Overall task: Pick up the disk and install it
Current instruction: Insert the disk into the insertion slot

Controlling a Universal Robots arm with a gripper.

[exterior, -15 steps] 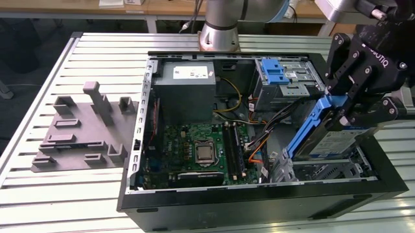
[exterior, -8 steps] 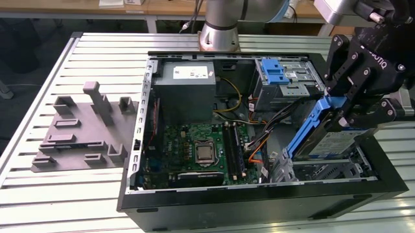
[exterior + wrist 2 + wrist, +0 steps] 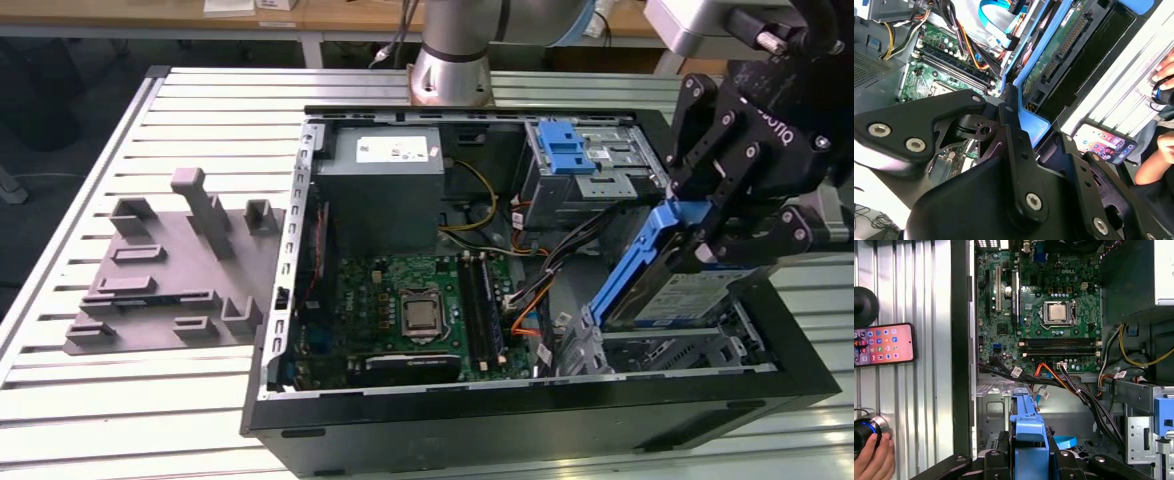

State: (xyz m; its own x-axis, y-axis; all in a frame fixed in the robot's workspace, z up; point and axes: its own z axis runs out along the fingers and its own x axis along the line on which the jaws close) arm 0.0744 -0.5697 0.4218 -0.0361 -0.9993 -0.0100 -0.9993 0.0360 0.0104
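- Our gripper point(image 3: 711, 248) is clamped on the disk point(image 3: 686, 296), which hangs tilted above the bay point(image 3: 667, 350) at the corner of the case point(image 3: 507, 425).
- We should level it with the bay and avoid the cables point(image 3: 571, 243).

Here's the disk point(image 3: 683, 292): silver, blue-and-white label, blue bracket along its edge. It's tilted steeply, clamped in the end effector point(image 3: 710, 245), hanging over the computer case point(image 3: 534, 420) at its near corner on the exterior view's right.
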